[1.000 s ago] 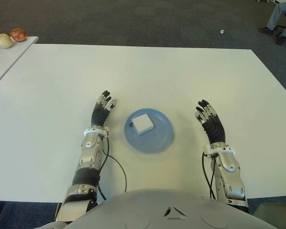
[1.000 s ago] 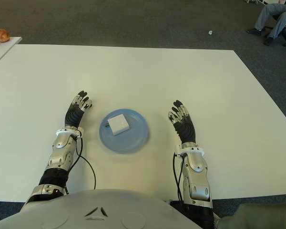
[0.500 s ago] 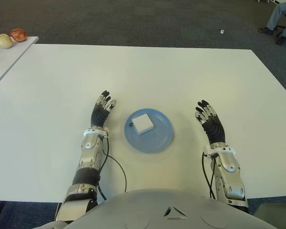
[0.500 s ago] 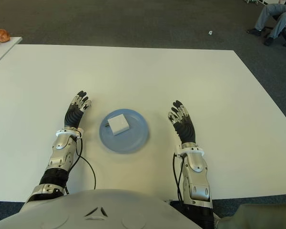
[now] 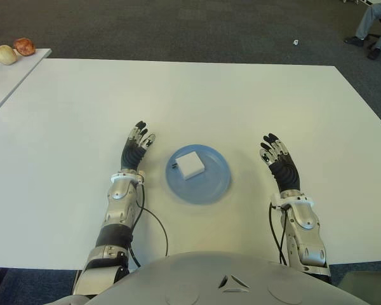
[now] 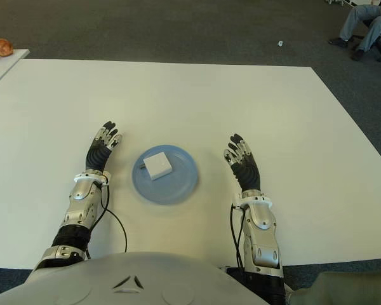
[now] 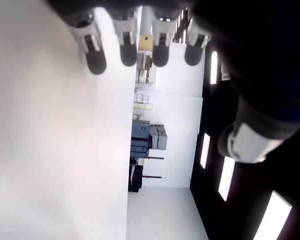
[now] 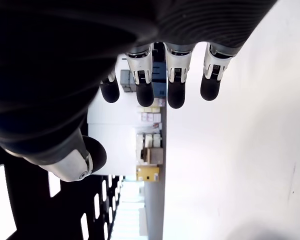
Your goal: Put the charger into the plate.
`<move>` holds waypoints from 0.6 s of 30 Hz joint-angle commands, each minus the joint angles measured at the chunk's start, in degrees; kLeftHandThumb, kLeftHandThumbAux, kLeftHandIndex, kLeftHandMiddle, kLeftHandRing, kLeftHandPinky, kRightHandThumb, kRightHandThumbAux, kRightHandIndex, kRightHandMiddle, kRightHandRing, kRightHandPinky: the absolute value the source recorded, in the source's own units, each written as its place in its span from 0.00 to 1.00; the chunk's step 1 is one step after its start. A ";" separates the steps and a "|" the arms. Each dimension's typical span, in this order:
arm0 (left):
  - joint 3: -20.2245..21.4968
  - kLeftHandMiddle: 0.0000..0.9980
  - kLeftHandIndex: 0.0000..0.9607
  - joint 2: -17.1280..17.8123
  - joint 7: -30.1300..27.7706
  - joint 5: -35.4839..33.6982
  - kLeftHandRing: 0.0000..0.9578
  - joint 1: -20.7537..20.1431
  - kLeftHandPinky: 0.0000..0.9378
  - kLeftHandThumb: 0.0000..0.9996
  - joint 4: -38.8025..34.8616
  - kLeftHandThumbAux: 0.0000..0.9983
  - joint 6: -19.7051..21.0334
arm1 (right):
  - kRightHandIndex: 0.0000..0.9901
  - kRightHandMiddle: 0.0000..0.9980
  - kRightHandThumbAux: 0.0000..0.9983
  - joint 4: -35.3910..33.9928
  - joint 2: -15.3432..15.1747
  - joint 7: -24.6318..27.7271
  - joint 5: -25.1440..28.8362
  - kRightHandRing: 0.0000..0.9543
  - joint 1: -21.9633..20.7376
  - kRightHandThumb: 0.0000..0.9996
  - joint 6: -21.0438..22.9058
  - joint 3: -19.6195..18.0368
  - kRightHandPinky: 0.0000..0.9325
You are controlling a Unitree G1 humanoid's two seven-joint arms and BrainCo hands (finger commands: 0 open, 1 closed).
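Lying on the round blue plate (image 5: 199, 175), toward its far left part, the small white square charger (image 5: 190, 164) shows a dark detail at its left edge too small to identify. The left hand (image 5: 135, 147) shows left of the plate and the right hand (image 5: 278, 159) right of it, both with fingers extended, holding nothing. The wide white desk (image 5: 190, 95) stands on dark grey carpet (image 5: 178, 28); a seated person's legs (image 5: 371, 22) are cut off at the far right corner.
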 commanded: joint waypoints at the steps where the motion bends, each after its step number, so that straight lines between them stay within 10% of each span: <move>1: -0.62 0.00 0.00 0.29 -0.06 0.90 0.00 2.72 0.00 0.00 2.42 0.63 2.52 | 0.00 0.11 0.62 0.88 0.13 0.03 -0.01 0.09 -0.14 0.00 0.59 0.22 0.06; 18: -1.14 0.02 0.01 1.29 0.22 1.48 0.00 3.70 0.02 0.00 1.42 0.62 0.13 | 0.00 0.08 0.63 8.58 0.10 -0.51 -1.11 0.07 -8.57 0.00 2.66 1.30 0.06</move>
